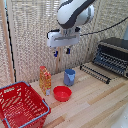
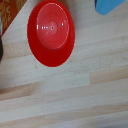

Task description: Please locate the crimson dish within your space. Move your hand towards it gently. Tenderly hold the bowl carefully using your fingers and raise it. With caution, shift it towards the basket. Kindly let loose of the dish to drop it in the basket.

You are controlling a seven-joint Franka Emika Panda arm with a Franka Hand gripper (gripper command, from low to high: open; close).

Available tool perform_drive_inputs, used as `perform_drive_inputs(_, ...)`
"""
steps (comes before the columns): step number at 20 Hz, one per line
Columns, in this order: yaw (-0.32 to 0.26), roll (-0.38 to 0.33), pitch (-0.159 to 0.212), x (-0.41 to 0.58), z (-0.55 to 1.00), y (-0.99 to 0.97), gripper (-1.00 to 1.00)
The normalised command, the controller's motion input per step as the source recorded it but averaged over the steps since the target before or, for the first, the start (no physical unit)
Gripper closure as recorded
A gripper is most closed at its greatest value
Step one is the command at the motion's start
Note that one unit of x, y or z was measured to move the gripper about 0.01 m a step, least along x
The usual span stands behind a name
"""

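The crimson dish (image 1: 62,93) is a small glossy red bowl standing on the wooden table, in front of a blue cup (image 1: 69,76). In the wrist view the dish (image 2: 51,33) is seen from above, with a corner of the blue cup (image 2: 110,5) beside it. The red mesh basket (image 1: 7,90) with a blue rim stands at the exterior view's left front. My gripper (image 1: 62,51) hangs high above the dish and the cup, its two blue-tipped fingers apart and empty. The fingers do not show in the wrist view.
A yellow-orange carton (image 1: 45,79) stands between the basket and the dish. A black toaster oven (image 1: 113,54) with a pulled-out rack (image 1: 95,73) sits at the exterior view's right. A wicker screen (image 1: 30,35) closes the back.
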Motion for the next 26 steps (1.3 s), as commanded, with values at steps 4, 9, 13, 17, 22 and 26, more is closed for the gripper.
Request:
perform_drive_inputs(4,0.0,0.0,0.0,-0.386,-0.08,-0.07,-1.0)
perform_drive_inputs(9,0.0,0.0,0.0,-0.426,-0.11,-0.11,-1.0)
perform_drive_inputs(13,0.0,0.0,0.0,-0.319,-0.18,-0.11,-1.0)
perform_drive_inputs(17,0.0,0.0,0.0,-0.227,-0.3,-0.09,-1.0)
perform_drive_inputs(22,-0.009,0.0,0.0,-0.221,-0.38,-0.11,-1.0)
perform_drive_inputs(26,-0.026,0.0,-0.014,-0.239,-0.45,-0.1,-1.0)
